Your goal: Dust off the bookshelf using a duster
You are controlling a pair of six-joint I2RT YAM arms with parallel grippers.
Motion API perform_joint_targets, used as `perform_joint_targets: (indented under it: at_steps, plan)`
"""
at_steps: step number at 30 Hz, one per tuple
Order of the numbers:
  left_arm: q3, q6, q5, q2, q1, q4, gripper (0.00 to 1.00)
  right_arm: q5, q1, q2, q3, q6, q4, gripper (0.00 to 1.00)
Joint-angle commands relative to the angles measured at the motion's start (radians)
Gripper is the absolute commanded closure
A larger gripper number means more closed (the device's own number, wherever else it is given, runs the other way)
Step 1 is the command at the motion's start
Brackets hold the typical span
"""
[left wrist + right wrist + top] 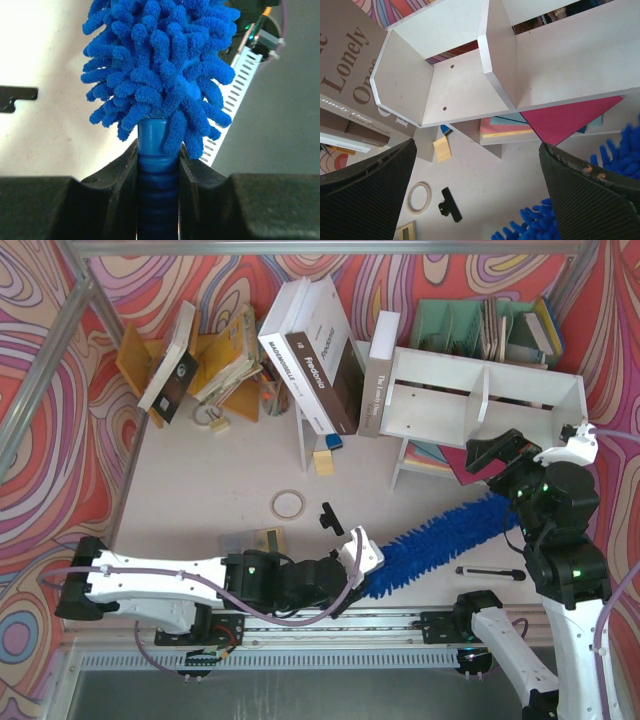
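Note:
The white bookshelf (480, 400) stands on legs at the back right, with two empty compartments split by a divider; the right wrist view shows it from in front (470, 85). The fluffy blue duster (440, 540) lies slanted from the front middle up towards the shelf's right leg. My left gripper (352, 565) is shut on the duster's ribbed blue handle (158, 150), with the fluffy head (160, 65) sticking out beyond the fingers. My right gripper (500, 455) is open and empty, just in front of the shelf's right compartment and above the duster's tip (535, 222).
A black clip (331, 518), a tape ring (289, 503), a small card (255, 540) and a pen (490, 572) lie on the table. Large books (315, 360), a yellow rack (215, 360) and a green organiser (480, 325) stand behind. A pink folder (565, 120) lies under the shelf.

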Motion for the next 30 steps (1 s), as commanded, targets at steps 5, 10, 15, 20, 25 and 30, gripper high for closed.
perform_joint_targets:
  at_steps: [5,10,15,20,25,30]
  plan:
    - [0.065,0.096,0.061,0.065,0.062,0.112,1.00,0.000,0.002,-0.006,0.012,-0.002,0.014,0.01]
    - [0.097,0.140,0.163,0.143,0.116,0.152,1.00,-0.002,0.002,-0.005,0.006,0.000,0.011,0.01]
    - [0.158,0.176,0.249,0.224,0.147,0.182,1.00,0.002,0.001,-0.006,0.003,-0.002,0.005,0.01]
    - [0.156,0.172,0.289,0.279,0.200,0.205,1.00,0.001,0.002,-0.004,0.005,-0.003,0.007,0.01]
    - [0.097,0.156,0.325,0.325,0.247,0.239,1.00,-0.002,0.002,-0.002,0.004,-0.002,0.010,0.01]
    - [0.058,0.136,0.379,0.399,0.272,0.278,1.00,0.000,0.002,0.000,0.003,-0.004,0.010,0.01]
